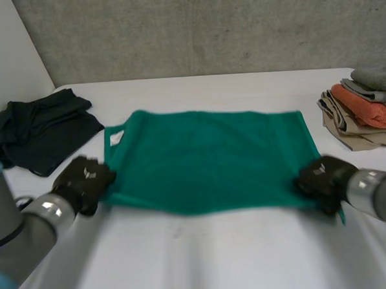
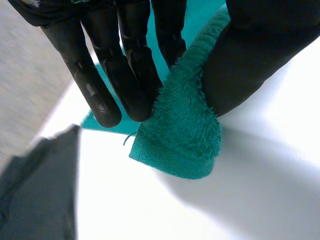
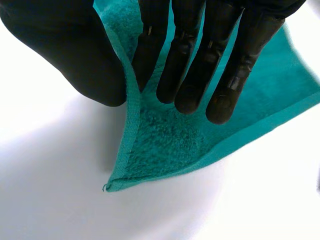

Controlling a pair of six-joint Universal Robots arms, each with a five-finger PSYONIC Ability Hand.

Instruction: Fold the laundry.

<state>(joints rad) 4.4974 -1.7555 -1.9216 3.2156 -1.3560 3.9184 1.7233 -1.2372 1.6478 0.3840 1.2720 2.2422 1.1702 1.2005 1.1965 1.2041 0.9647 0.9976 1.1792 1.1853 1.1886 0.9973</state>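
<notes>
White table (image 1: 205, 260), green towel (image 1: 206, 157) spread flat. Our left hand (image 1: 85, 179) pinches its near-left corner, right hand (image 1: 321, 176) near-right. First fold starting, we judge; next, carry both corners evenly to far edge.

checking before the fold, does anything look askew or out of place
Nothing stands out. The green towel lies spread flat, the left robot hand and right robot hand each pinching a near corner.

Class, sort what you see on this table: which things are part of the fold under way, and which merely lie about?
In use: green towel, left hand pinching one near corner, right hand pinching the other.
Lying about: black garment, stack of folded cloths.
</notes>
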